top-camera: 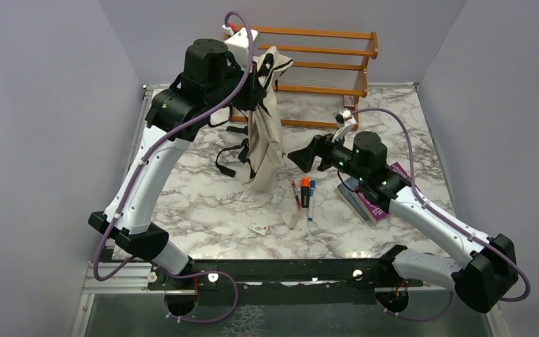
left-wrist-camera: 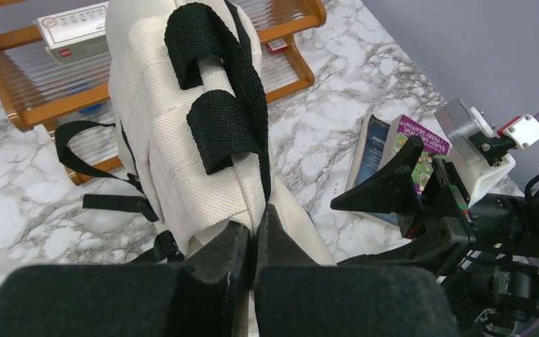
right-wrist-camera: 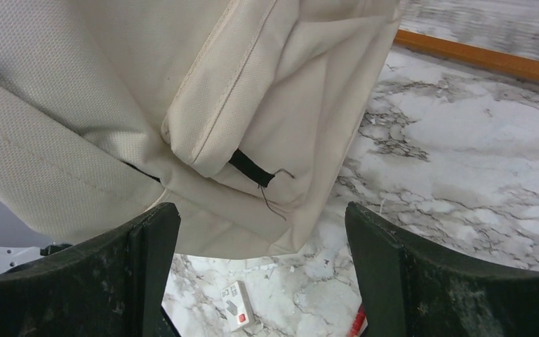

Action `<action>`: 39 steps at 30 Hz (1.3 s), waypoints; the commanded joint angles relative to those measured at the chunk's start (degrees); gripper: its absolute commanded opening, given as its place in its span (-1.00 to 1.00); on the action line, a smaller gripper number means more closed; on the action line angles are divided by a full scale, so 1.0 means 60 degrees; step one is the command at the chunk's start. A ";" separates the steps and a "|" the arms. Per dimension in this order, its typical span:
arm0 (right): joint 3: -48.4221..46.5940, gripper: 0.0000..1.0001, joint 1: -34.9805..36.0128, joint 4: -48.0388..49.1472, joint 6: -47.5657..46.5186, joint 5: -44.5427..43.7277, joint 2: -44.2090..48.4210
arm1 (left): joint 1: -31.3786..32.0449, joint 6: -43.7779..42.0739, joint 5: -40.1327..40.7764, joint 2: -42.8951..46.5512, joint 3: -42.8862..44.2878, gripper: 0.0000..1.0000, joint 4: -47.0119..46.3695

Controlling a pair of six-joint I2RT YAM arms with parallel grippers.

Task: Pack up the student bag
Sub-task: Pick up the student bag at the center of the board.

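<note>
The student bag (top-camera: pixel 263 140) is a cream fabric backpack with black straps. It hangs off the table, its lower end near the marble top. My left gripper (top-camera: pixel 257 83) is shut on its upper edge, and the left wrist view shows the jaws (left-wrist-camera: pixel 256 223) pinching the cream fabric (left-wrist-camera: pixel 182 140). My right gripper (top-camera: pixel 297 159) stands open just right of the hanging bag, level with its lower part. In the right wrist view the bag's lower corner (right-wrist-camera: pixel 203 105) hangs just beyond the wide-apart fingers (right-wrist-camera: pixel 263 242), with nothing between them.
A wooden rack (top-camera: pixel 323 63) stands at the back behind the bag. Pens and markers (top-camera: pixel 304 195) lie mid-table, with a small white box (top-camera: pixel 258 229) nearer the front. Books (top-camera: pixel 372 200) lie under the right arm. Grey walls close in both sides.
</note>
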State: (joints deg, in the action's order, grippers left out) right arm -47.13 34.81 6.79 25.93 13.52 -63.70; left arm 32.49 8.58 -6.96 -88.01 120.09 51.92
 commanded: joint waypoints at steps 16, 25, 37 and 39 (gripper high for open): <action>0.0822 0.85 0.0039 0.0053 -0.0081 -0.0857 0.0868 | -0.2595 0.0985 -0.2067 0.2580 -0.6122 -1.00 -0.3793; 0.0732 0.86 0.0044 0.0499 -0.0052 -0.0199 0.0222 | -0.3306 0.0590 -0.1885 0.3344 -0.7432 -1.00 -0.4050; -0.1016 0.85 -0.0133 -0.0219 -0.0005 -0.1365 -0.1841 | -0.3764 0.0143 -0.2597 0.2955 -0.6996 -0.92 -0.4741; -0.1303 0.85 -0.0428 0.0044 -0.0209 -0.0885 -0.2206 | -0.3799 -0.0017 -0.2775 0.2825 -0.6826 -0.92 -0.4883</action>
State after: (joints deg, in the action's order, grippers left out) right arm -50.50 34.39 6.52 26.79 7.33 -73.47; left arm 10.79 11.70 -21.43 -69.45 75.94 27.90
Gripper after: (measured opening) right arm 0.925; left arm 0.040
